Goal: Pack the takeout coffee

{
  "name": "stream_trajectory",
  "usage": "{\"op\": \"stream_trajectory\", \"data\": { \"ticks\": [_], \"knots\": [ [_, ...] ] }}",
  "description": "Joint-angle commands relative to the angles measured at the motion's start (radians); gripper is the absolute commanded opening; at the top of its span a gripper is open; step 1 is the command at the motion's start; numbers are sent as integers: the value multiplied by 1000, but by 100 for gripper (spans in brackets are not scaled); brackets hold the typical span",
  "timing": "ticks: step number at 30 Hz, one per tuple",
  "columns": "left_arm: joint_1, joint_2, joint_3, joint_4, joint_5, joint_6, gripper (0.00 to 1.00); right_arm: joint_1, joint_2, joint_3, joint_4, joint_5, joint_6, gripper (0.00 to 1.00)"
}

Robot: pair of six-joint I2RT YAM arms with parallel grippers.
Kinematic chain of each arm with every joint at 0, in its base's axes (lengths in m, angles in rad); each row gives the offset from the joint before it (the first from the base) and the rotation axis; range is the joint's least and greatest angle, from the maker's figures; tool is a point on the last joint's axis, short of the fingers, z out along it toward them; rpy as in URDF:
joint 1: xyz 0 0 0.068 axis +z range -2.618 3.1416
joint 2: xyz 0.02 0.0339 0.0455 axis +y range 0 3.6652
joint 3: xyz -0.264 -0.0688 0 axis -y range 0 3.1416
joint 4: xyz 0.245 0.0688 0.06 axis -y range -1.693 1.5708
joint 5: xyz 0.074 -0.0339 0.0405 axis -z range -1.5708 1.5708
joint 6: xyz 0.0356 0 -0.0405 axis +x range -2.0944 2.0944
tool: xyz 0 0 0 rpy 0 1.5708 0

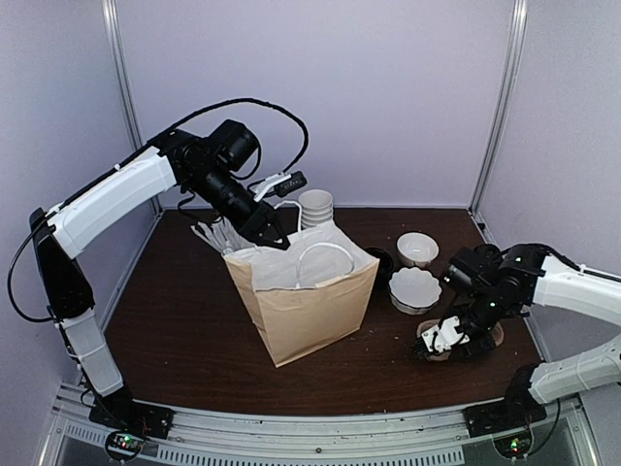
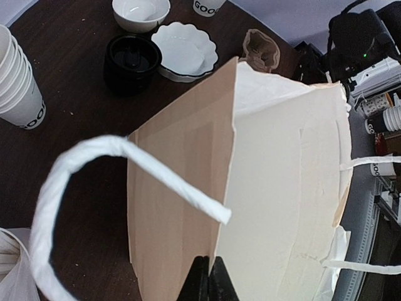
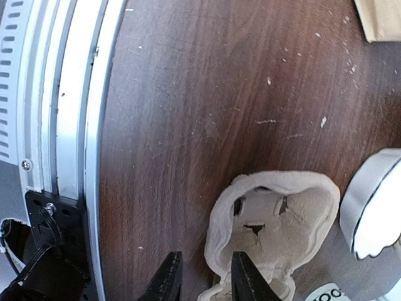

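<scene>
The takeout coffee cup (image 2: 207, 5) shows only as a white base with black lettering at the top edge of the left wrist view, and as a lettered sliver (image 3: 327, 293) in the right wrist view; my right arm hides it from above. A black round lid-like piece (image 2: 131, 59) sits by the brown paper bag (image 1: 301, 301). My left gripper (image 2: 210, 276) is shut on the bag's back rim, holding the mouth open. My right gripper (image 3: 203, 276) is open low over the table, above the rim of a pulp cup carrier (image 3: 282, 219).
A stack of white cups (image 1: 315, 206) and a cup of straws (image 1: 212, 236) stand behind the bag. A white bowl (image 1: 417, 248) and a scalloped dish (image 1: 415, 288) lie right of it. The table's metal front rail (image 3: 69, 94) runs close to my right gripper.
</scene>
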Motion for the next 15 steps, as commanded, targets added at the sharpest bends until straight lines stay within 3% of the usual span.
{"op": "stream_trajectory", "data": {
  "ticks": [1,6,11,15],
  "knots": [
    [5,23,35,-32,27,32,0,-115,-41,24,-68,-88,30,31],
    [6,71,103,-42,67,25,0,-322,-80,44,-55,-192,-19,34],
    [5,102,151,-45,52,10,0,-493,-18,56,-50,-197,-99,42],
    [5,118,167,-45,22,1,22,-538,56,77,-36,-204,-136,46]
  ]
}}
